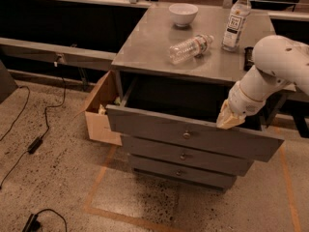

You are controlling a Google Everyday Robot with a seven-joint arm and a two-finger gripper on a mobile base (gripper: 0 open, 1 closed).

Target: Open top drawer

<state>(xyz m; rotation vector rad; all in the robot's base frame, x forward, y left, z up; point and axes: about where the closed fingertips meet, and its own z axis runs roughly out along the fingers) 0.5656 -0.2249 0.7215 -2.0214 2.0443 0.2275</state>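
Observation:
The top drawer (159, 129) is the widest grey front under the grey counter, with a small round metal knob (187, 135). It stands pulled out, its dark inside showing behind the front panel. My gripper (228, 122), with tan fingers on a white arm (268, 71), rests at the upper edge of the drawer front, towards its right end. Two narrower grey drawer fronts (186, 156) sit closed below.
On the counter (154, 42) stand a white bowl (183, 13), a clear bottle lying on its side (189, 48) and an upright bottle (236, 21). An open cardboard box (101, 112) sits on the floor left of the drawers. Black cables (34, 144) lie on the speckled floor.

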